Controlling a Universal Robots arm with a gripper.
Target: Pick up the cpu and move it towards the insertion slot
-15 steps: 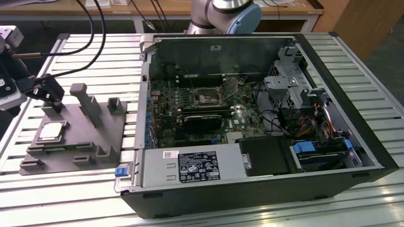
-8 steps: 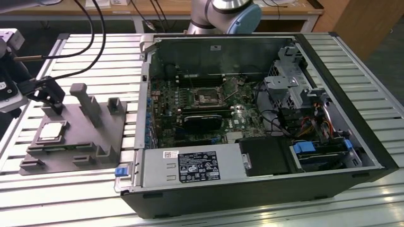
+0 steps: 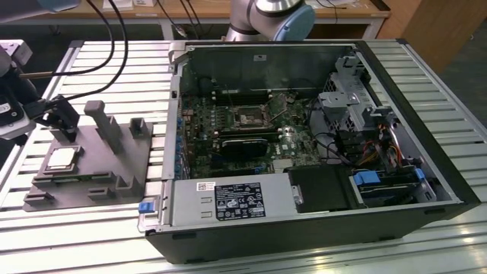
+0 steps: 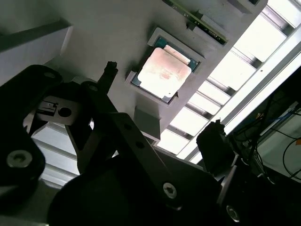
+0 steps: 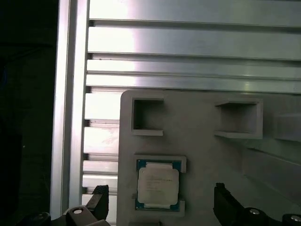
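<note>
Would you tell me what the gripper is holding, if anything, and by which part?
Nothing is held: the gripper is open above the cpu, which lies in its pocket on the grey fixture.

Your gripper (image 5: 160, 197) gets chopped off by the frame edge in the first wrist view, and the insertion slot (image 3: 250, 119) looks too tiny for detail.

Exterior view: high, over table (image 3: 91, 240). Both wrist views: close, seemingly above cpu (image 4: 163, 73) (image 5: 157, 184).
</note>
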